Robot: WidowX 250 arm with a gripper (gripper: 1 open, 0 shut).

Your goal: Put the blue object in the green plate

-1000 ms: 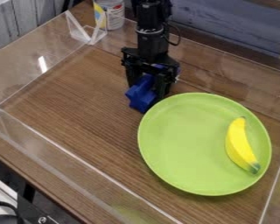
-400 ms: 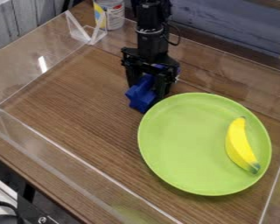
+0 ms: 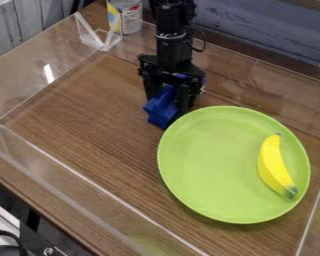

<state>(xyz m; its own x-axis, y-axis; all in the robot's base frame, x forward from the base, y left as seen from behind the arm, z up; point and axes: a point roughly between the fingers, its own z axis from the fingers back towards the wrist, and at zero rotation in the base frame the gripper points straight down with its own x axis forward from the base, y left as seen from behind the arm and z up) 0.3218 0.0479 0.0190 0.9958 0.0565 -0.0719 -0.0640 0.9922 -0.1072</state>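
The blue object (image 3: 160,108) is a small ridged block resting on the wooden table, just left of the rim of the green plate (image 3: 216,165). My gripper (image 3: 170,95) hangs straight down over it, black fingers (image 3: 148,86) standing on either side of the block's upper end. The jaws look spread wider than the block, so I read the gripper as open around it. The arm hides the far end of the block. The block is off the plate.
A yellow banana (image 3: 274,165) lies on the right side of the plate. Clear plastic walls (image 3: 29,75) enclose the table at left and front. A can with a white, yellow and blue label stands at the back left.
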